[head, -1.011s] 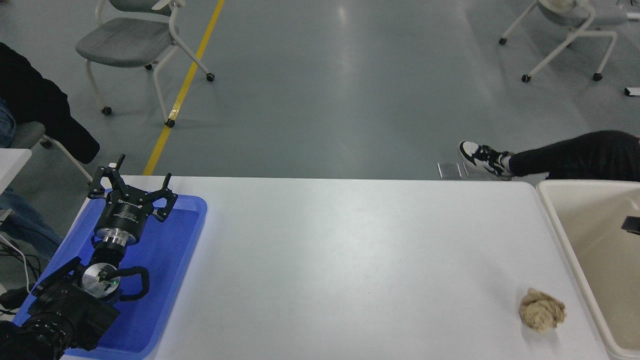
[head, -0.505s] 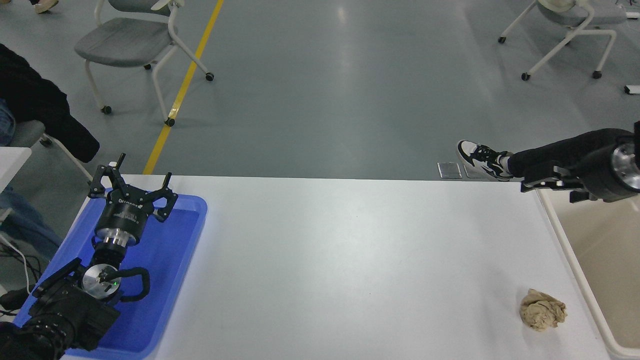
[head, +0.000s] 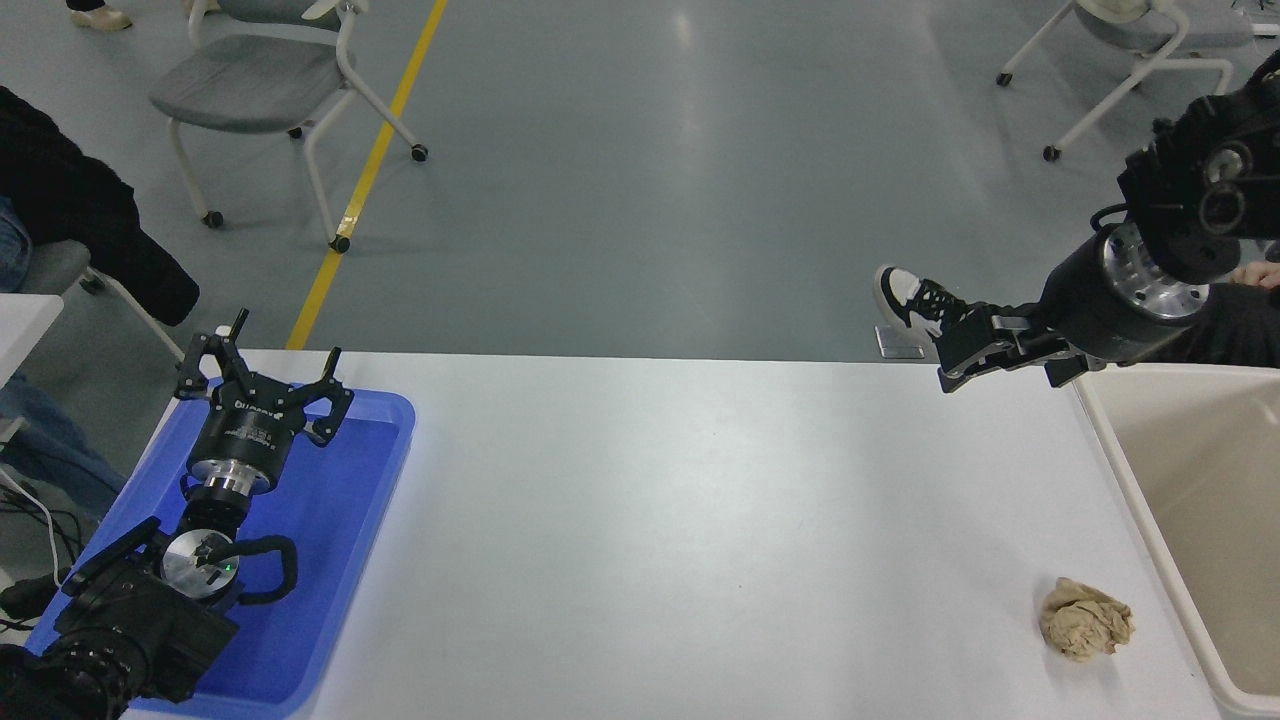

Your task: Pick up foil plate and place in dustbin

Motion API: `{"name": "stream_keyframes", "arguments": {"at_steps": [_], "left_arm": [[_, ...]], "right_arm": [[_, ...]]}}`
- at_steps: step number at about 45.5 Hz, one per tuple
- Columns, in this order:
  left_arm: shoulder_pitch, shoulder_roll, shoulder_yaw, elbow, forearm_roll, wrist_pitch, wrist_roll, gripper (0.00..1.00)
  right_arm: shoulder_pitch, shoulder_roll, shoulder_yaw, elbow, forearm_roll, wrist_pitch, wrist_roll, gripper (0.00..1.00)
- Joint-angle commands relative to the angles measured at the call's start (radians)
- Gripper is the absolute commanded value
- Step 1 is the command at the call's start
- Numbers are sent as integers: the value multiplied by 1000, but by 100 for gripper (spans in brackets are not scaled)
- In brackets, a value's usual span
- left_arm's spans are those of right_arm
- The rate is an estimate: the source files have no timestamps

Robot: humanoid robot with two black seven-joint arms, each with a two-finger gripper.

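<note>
The foil plate does not show anywhere in the head view. The beige dustbin [head: 1112,455] stands at the table's right end, cut off by the picture's edge, and the part of its inside that shows is plain. My right gripper [head: 952,362] hangs above the table's far right corner, just left of the dustbin's far end, pointing almost straight down. It is open with nothing between its fingers. My left gripper [head: 265,352] is parked open over the blue tray at the lower left.
A flat blue tray [head: 345,520] lies at the table's left end under the left arm. A crumpled tan paper ball [head: 1085,620] sits near the front right, close to the dustbin. A person's shoe [head: 905,290] and leg show beyond the far edge.
My right arm has come up out of the dustbin area and swung left and higher, over the table's far right corner. The person's foot shifted a little. The left arm has not moved.
</note>
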Motion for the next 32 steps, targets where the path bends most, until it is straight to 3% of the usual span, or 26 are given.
{"name": "stream_keyframes", "arguments": {"at_steps": [1, 12, 32], "left_arm": [[1, 1, 0, -2, 0, 0, 1, 100], [1, 1, 0, 1, 0, 0, 1, 100], [1, 1, 0, -2, 0, 0, 1, 100]], "right_arm": [[125, 200, -29, 37, 174, 47, 0, 100], [194, 264, -29, 80, 197, 110, 1, 100], [211, 230, -72, 80, 197, 120, 0, 100]]}}
